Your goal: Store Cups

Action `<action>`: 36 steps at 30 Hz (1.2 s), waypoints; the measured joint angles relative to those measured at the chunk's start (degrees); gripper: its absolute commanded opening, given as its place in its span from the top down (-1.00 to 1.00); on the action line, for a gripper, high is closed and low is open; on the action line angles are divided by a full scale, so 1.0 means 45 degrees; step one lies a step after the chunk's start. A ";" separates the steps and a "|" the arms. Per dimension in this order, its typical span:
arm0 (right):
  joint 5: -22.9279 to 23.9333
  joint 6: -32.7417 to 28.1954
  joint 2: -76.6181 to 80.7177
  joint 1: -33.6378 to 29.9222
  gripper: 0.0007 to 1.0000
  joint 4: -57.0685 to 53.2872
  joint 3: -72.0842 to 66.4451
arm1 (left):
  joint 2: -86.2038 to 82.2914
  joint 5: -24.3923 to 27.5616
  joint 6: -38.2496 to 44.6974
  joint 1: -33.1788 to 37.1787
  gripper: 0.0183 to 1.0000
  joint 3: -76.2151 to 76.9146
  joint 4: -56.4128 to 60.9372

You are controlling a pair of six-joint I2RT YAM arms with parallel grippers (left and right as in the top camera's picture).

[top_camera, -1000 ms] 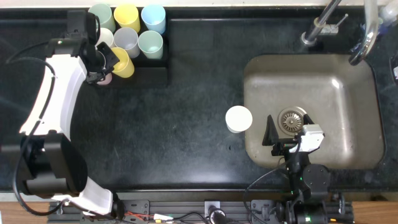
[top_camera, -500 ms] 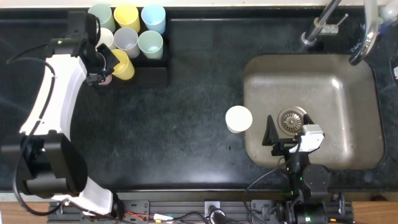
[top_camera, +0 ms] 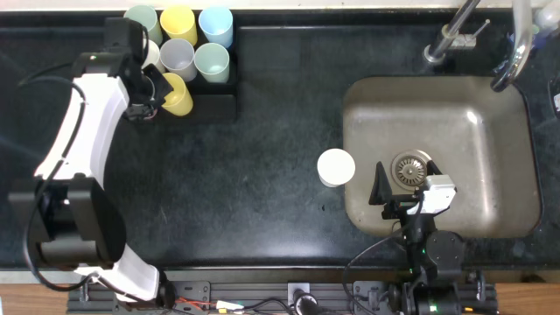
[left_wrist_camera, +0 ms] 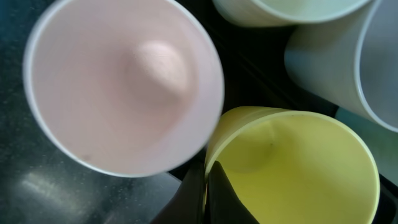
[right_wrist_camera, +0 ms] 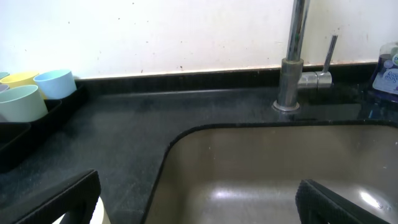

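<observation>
- Top view: the left arm (top_camera: 83,122) reaches to the black tray (top_camera: 214,105) at the far left of the bench (top_camera: 245,201). The left jaws are clenched on the wall of the yellow cup (top_camera: 178,94) at the tray's left end.
- Top view: the tray holds other plastic cups, open ends up, among them a grey cup (top_camera: 178,55) and a blue cup (top_camera: 215,24).
- Top view: a white cup (top_camera: 336,167) stands on the bench just beside the sink (top_camera: 490,96). The right jaws sit over the sink's near side.
- Left wrist view: the yellow cup (left_wrist_camera: 298,168) is empty, with one dark finger (left_wrist_camera: 217,190) inside its rim. An empty pink cup (left_wrist_camera: 124,81) stands just beside it.
- Right wrist view: the right jaws are released and spread wide over the sink (right_wrist_camera: 261,174), grasping nothing. The faucet (right_wrist_camera: 292,62) stands behind, and the blue cup (right_wrist_camera: 56,84) is far off.
</observation>
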 measured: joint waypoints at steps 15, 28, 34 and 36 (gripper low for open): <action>0.0005 0.0005 0.0005 0.0000 -1.00 -0.0010 0.0000 | 0.0063 -0.0573 0.0000 -0.0083 0.91 0.0000 -0.0257; 0.0005 0.0005 0.0005 0.0000 -0.99 0.0000 0.0000 | 0.0063 -0.0622 -0.0005 -0.0087 -1.00 0.0000 -0.0272; 0.0005 0.0000 0.0005 0.0000 -1.00 -0.0005 0.0000 | -0.0257 -0.0617 -0.0005 -0.0087 -1.00 -0.0039 -0.0345; 0.0005 0.0000 0.0005 0.0000 -0.99 -0.0010 0.0000 | -0.0874 -0.0617 -0.0005 -0.0087 -1.00 -0.0087 -0.0413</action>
